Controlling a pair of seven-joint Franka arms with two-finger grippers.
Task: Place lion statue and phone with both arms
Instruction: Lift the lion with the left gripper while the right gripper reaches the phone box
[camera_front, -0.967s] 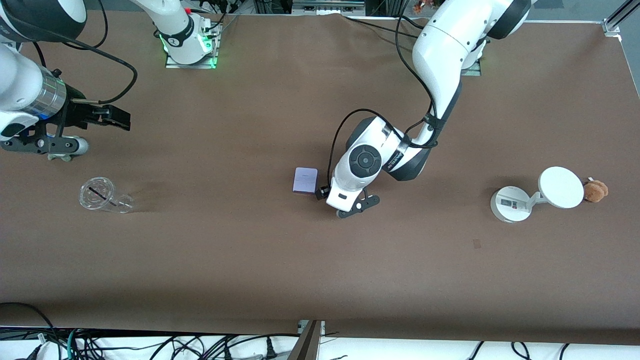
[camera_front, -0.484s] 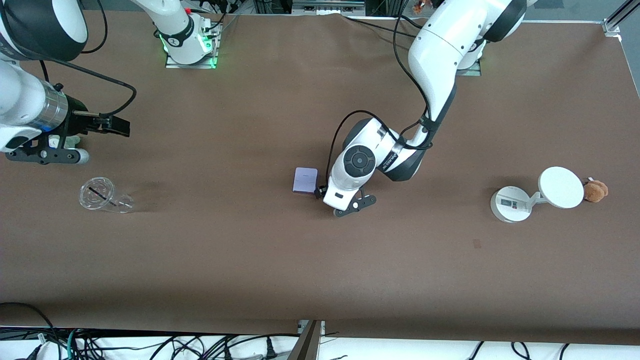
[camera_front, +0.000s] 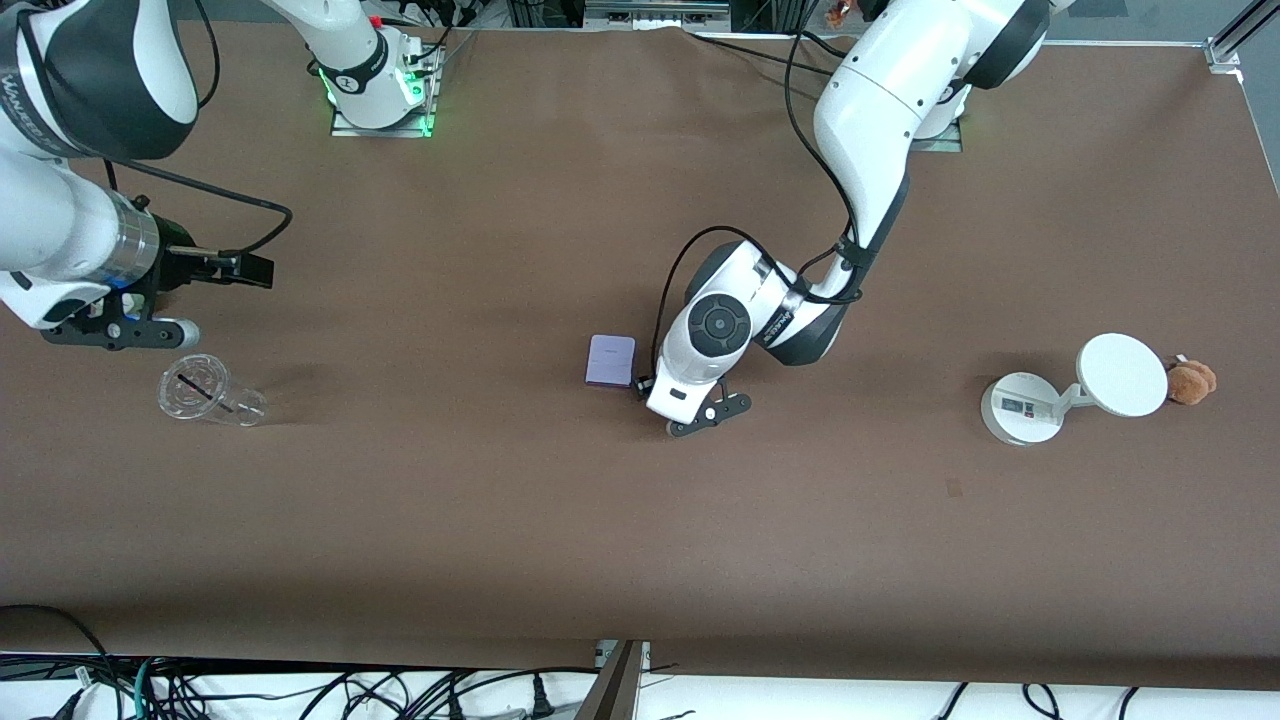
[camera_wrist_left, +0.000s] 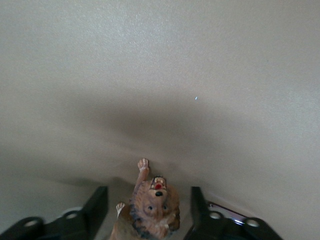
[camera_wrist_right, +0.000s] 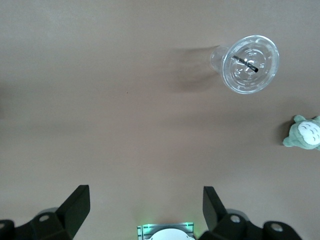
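Observation:
The lion statue, brown-orange with a dark mane and an open red mouth, lies on the table between the fingers of my left gripper. A gap shows on each side of it, so the gripper is open around it without touching. In the front view my left gripper is low at the table's middle and its hand hides the lion. The pale lavender phone lies flat right beside that hand, toward the right arm's end. My right gripper hangs open and holds nothing, near the right arm's end.
A clear plastic cup stands close to the right gripper. A grey-green plush sits beside the cup. A white round-disc device and a light-brown plush stand at the left arm's end.
My right hand has drifted toward the cup and now covers the grey-green plush in the front view. My left hand has come down slightly.

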